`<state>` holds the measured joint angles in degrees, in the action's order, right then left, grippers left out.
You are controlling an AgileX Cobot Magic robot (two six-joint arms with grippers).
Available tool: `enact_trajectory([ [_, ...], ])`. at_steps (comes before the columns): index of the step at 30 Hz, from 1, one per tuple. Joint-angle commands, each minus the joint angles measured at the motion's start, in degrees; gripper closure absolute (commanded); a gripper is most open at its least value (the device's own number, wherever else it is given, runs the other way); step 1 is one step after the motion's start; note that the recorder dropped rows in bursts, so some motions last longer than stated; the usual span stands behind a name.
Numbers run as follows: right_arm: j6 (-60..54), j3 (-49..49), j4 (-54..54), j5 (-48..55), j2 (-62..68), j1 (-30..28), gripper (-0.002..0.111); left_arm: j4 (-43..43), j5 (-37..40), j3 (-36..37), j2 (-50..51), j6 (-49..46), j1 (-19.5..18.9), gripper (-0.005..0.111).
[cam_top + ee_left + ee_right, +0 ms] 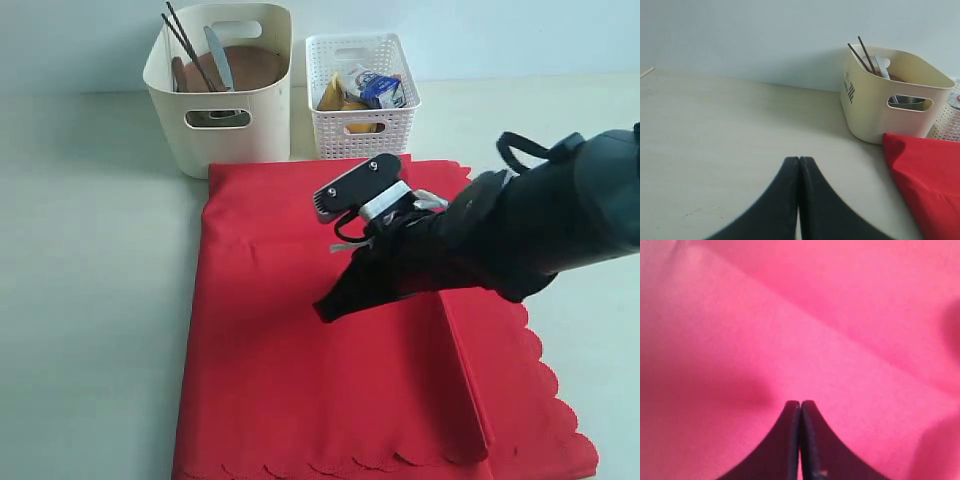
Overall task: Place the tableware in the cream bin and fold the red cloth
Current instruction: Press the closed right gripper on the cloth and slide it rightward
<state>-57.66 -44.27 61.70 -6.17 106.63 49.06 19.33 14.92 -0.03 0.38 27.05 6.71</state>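
Note:
The red cloth (290, 380) lies spread on the table, with a raised fold running down its right part and a scalloped edge at the front and right. My right gripper (325, 312) reaches across the middle of the cloth. It hovers just over the fabric (840, 340), and its tips (800, 402) are shut with nothing between them. The cream bin (220, 130) stands behind the cloth's far left corner. It holds dark chopsticks (185, 40), a steel knife (218, 55), a brown plate (255, 68) and a steel cup (907, 101). My left gripper (798, 158) is shut and empty over bare table, left of the bin (880, 115) and the cloth's corner (927, 170).
A white lattice basket (362, 130) with food items and a small carton (385, 90) stands right of the cream bin, touching the cloth's far edge. Pale bare tabletop (90, 280) stretches to the left of the cloth. A wall rises behind the bins.

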Motion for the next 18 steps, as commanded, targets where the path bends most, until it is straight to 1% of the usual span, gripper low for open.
enact_trajectory([
  [1, 49.03, 0.81, -51.08, -0.44, -0.62, 2.6, 0.108, 0.13, -0.11, 0.03, -0.38, -0.05, -0.14, 0.105],
  [2, 57.31, 0.81, -57.46, 0.03, -0.62, 2.48, 0.108, 0.13, -0.11, 0.03, -0.38, -0.05, -0.14, 0.105],
  [3, 63.29, 0.81, -63.91, 0.44, -0.62, 1.9, 0.108, 0.13, -0.11, 0.03, -0.38, -0.05, -0.14, 0.105],
  [5, 69.78, -0.1, -70.87, 4.02, -0.62, 0.68, 0.108, 0.13, -0.11, 0.03, -0.38, -0.05, -0.14, 0.105],
  [8, 70.52, -1.55, -72.22, 11.99, -0.5, -1.06, 0.108, 0.13, -0.11, 0.03, -0.38, -0.05, -0.14, 0.105],
  [9, 70.52, -1.79, -72.22, 13.26, -0.5, -1.49, 0.108, 0.13, -0.11, 0.03, -0.38, -0.05, -0.14, 0.105],
  [18, 70.66, -1.79, -74.54, 19.91, 3.03, -3.06, 0.108, 0.13, -0.11, 0.03, -0.38, -0.05, -0.14, 0.105],
])
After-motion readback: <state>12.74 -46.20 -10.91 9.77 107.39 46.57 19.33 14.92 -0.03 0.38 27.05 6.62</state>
